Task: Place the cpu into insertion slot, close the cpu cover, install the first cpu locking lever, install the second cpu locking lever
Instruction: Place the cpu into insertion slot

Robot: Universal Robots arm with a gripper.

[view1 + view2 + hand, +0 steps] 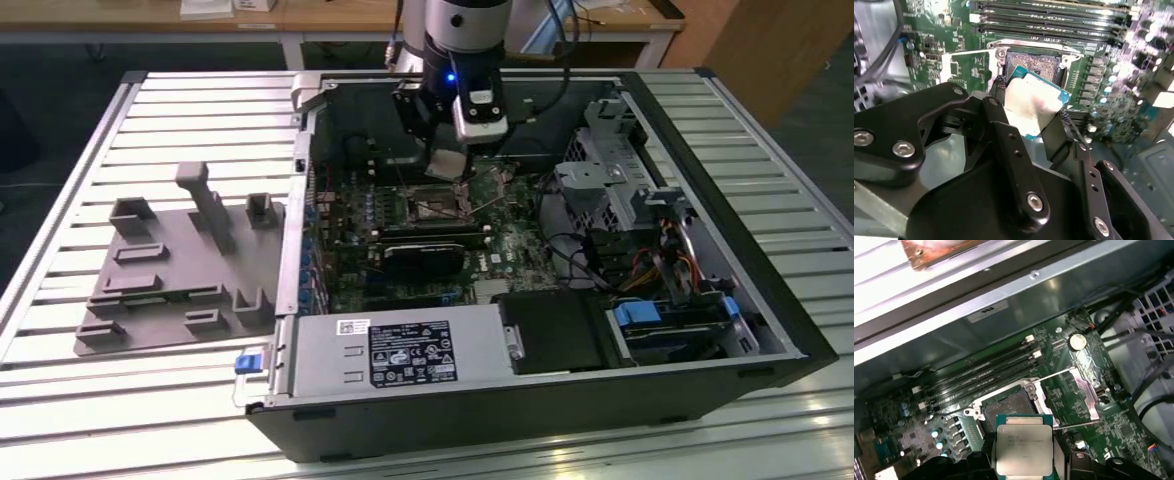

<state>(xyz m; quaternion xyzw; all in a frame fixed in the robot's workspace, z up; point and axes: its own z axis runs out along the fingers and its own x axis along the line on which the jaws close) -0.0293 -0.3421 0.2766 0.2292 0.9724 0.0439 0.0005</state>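
1. Black claw [1031, 107] fingers [1004, 130] sit closest to the camera. They are clamped on the cpu [1036, 100], one finger on each side edge.
2. Holding it by the edges leaves its flat bottom free, I think, so it can drop into place.
3. The cpu hangs over the near edge of the insertion slot [1009, 410]. It is not in the slot yet.
4. The cpu cover [1088, 395] is swung open and lies beside the slot. A thin wire lever [1074, 425] sticks out too. That keeps the dark square hole free for the chip.
5. The cpu is a small flat square. Its top is dull and silvery, with a blue-green rim around it. In the second wrist view it looks a bit tilted.
6. In the exterior view, the arm reaches down into the open computer case [747, 260] on the slatted desk [160, 110].
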